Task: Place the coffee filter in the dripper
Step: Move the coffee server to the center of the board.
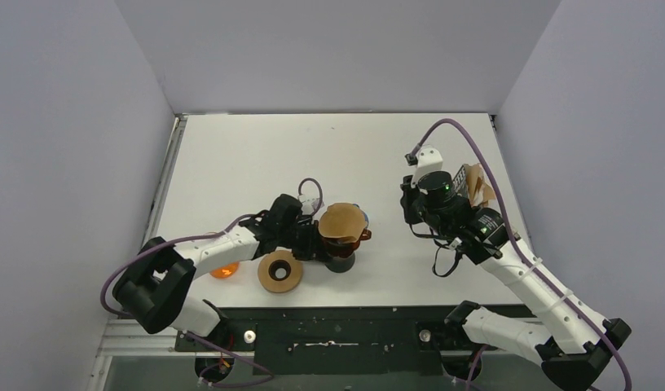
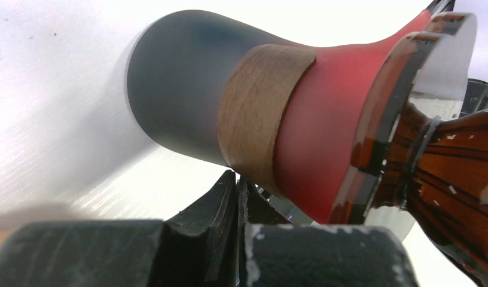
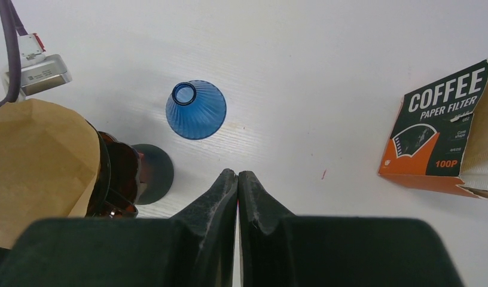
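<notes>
A brown paper coffee filter (image 1: 341, 220) sits in the amber dripper (image 3: 113, 173), which stands on a carafe with a dark base (image 2: 176, 89) and a wooden collar (image 2: 253, 113). My left gripper (image 2: 241, 178) is shut with nothing seen between its jaws. Its tips are low beside the carafe, just under the wooden collar. My right gripper (image 3: 237, 173) is shut and empty. It hangs above the bare table to the right of the dripper. The filter's edge (image 3: 38, 161) shows at the left of the right wrist view.
A blue ribbed cone dripper (image 3: 195, 109) lies on the table behind the carafe. An orange and black coffee filter box (image 3: 436, 128) sits at the right. A brown ring (image 1: 280, 271) and a small orange thing (image 1: 225, 269) lie near the left arm.
</notes>
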Controlling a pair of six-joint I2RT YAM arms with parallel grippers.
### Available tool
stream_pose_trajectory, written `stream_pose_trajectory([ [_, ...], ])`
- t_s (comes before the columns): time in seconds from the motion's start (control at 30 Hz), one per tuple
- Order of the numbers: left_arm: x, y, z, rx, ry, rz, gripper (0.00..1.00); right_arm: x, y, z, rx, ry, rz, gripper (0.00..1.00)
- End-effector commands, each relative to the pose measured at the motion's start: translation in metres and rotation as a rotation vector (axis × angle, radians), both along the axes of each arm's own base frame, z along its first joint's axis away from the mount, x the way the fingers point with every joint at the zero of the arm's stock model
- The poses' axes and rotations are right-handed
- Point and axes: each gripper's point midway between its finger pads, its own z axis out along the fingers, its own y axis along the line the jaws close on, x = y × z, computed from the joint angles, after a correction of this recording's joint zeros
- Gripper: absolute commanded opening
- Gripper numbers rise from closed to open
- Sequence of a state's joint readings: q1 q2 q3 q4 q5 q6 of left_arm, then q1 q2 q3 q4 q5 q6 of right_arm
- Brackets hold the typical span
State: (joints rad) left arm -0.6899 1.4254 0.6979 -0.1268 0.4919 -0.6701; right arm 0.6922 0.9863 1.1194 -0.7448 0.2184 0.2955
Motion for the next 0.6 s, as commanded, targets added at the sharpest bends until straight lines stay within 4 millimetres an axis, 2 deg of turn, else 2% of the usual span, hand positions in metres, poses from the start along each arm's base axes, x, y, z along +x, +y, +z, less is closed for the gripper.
stream_pose_trajectory([
  [0.0, 0.015, -0.023, 0.023, -0.117, -0.036, -0.023, 0.0, 0.003, -0.001, 0.016, 0.036, -0.062, 0.014, 0.06],
  [0.23, 0.024, -0.04, 0.028, -0.17, -0.039, -0.011, 0.0, 0.0, -0.008, 0.016, 0.039, -0.07, 0.008, 0.08],
  [0.57, 0.033, -0.083, 0.033, -0.301, -0.007, 0.026, 0.0, -0.01, -0.02, 0.023, 0.057, -0.093, -0.015, 0.1],
])
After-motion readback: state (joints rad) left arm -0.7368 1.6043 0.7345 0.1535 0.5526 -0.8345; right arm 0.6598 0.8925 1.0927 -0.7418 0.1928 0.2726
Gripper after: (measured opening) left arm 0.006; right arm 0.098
